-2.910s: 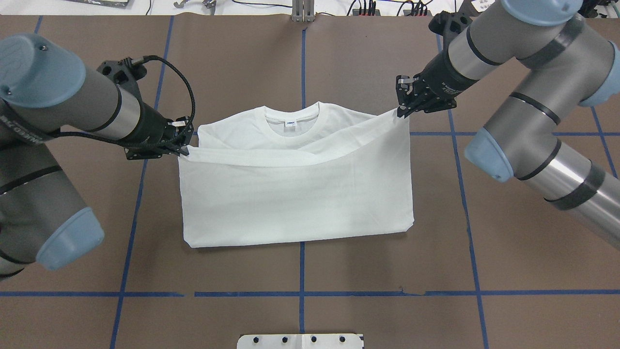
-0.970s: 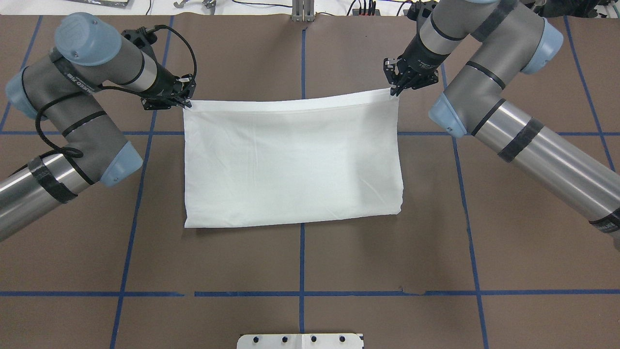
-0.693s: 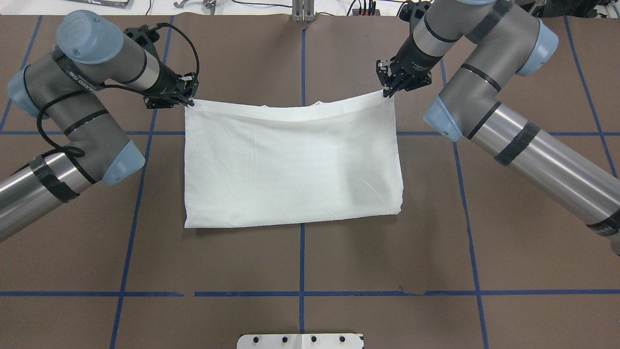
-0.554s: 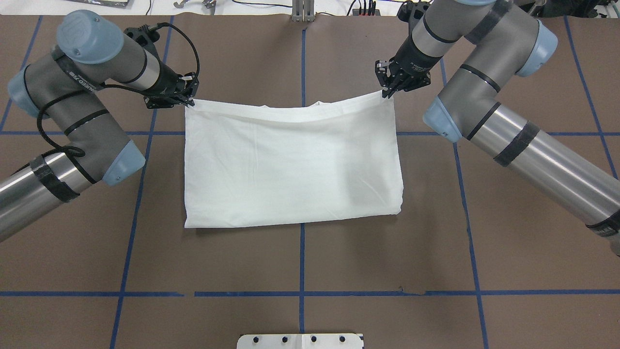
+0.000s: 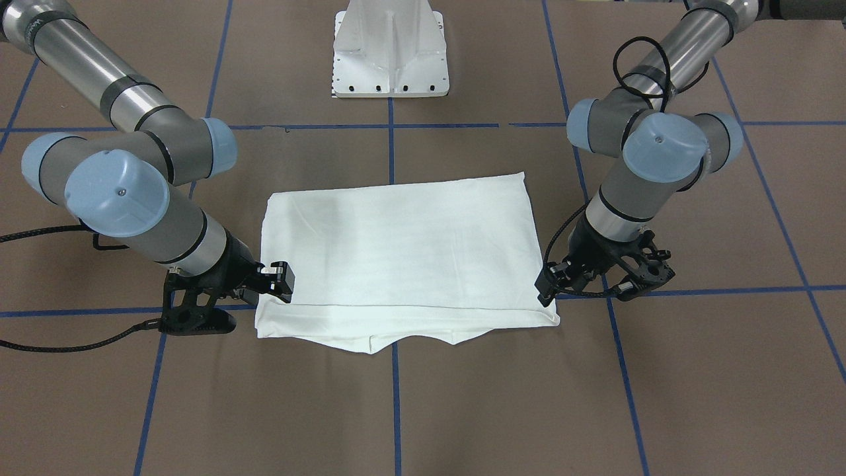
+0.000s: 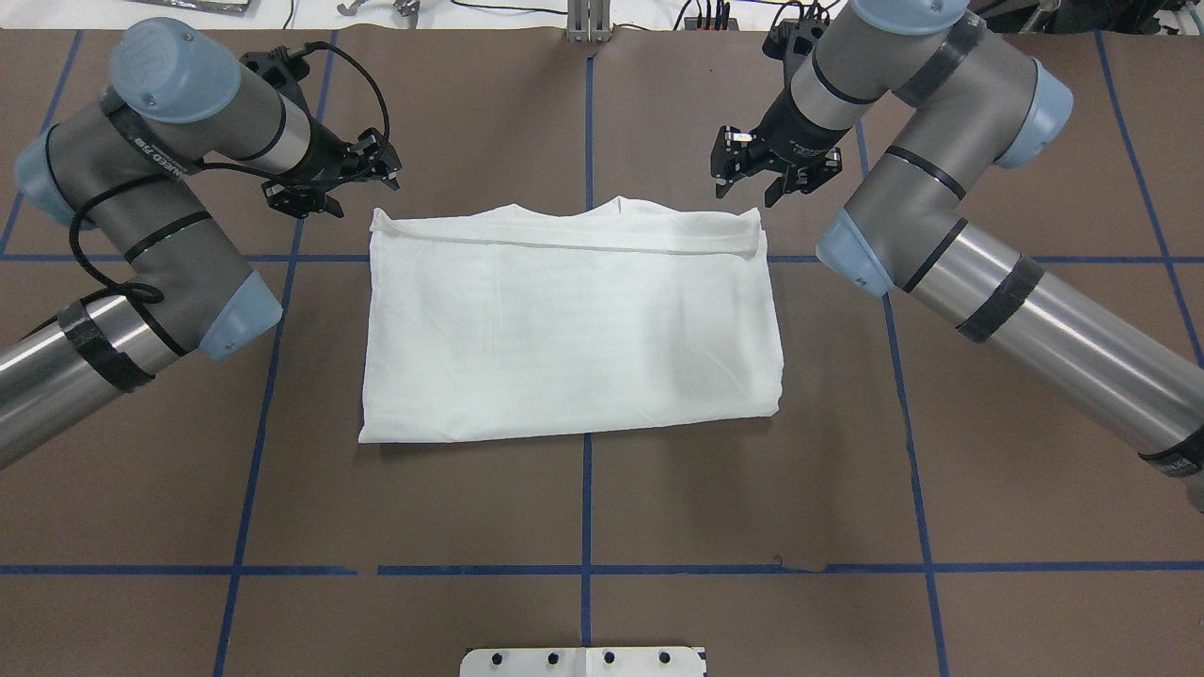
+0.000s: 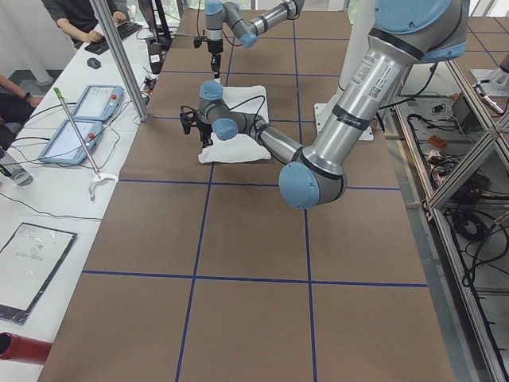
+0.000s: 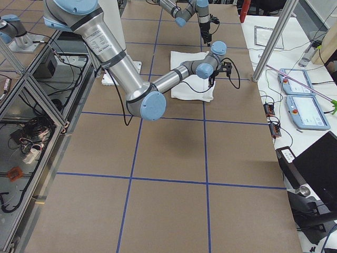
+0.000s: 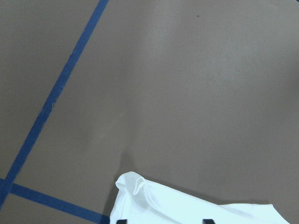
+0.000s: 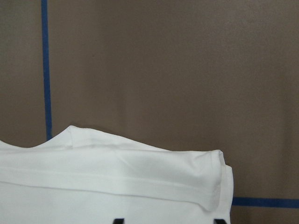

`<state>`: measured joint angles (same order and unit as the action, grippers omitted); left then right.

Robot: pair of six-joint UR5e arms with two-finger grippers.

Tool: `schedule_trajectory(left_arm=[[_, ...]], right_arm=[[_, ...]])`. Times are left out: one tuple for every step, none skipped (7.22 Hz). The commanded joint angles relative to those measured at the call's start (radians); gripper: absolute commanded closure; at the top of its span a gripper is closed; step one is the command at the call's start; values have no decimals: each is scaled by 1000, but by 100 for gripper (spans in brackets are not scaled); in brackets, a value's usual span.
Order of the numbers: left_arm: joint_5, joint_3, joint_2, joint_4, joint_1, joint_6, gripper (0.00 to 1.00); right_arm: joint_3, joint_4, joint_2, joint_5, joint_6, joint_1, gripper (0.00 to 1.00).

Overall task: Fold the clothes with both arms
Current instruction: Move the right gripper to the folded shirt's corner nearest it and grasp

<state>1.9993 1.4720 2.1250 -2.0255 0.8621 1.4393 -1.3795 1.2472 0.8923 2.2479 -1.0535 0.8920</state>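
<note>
My left gripper (image 6: 353, 183) is wide open and holds nothing. My right gripper (image 6: 746, 193) is wide open too, and it is empty.

In the overhead view, both grippers hang just past the far edge of the white shirt (image 6: 564, 329), one by each far corner. The shirt lies flat on the brown table (image 6: 583, 517), folded into a box shape. It sits across the middle blue tape line (image 6: 588, 122). A thin band (image 6: 564, 244) runs along its far edge, and a small bump (image 6: 617, 203) pokes out in the middle of that edge.

In the front-facing view, my left gripper (image 5: 547, 289) is beside one shirt corner. My right gripper (image 5: 281, 281) is over the other. My white base (image 5: 391, 49) stands at the top.

In the left side view, my big near left arm (image 7: 350, 103) reaches to one end of the shirt. My small far right arm (image 7: 254, 20) hangs by the other end.

The right side view shows the shirt (image 8: 192, 87) lying flat under both arms.

My left wrist camera sees a curled shirt corner low down, between two dark fingertips (image 9: 120, 221) set apart.

My right wrist camera sees the shirt's banded edge and its other corner.
</note>
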Motion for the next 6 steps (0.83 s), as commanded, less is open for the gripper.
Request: schedule_trajectory(left_arm=[[1, 45, -8, 7, 3, 1, 0], [1, 74, -10, 34, 3, 3, 0], [1, 111, -10, 69, 3, 4, 0], [-1, 137, -11, 91, 3, 4, 0], [-2, 149, -13, 96, 3, 4, 0], [-4, 155, -13, 96, 2, 6, 0]], right_arm=[[-162, 4, 109, -8, -22, -40, 0], [-273, 6, 204, -8, -54, -63, 0], [-342, 8, 267, -17, -118, -97, 0], [-386, 9, 311, -43, -147, -137, 0], [-404, 11, 362, -71, -149, -171, 0], [-397, 11, 372, -112, -149, -215, 1]])
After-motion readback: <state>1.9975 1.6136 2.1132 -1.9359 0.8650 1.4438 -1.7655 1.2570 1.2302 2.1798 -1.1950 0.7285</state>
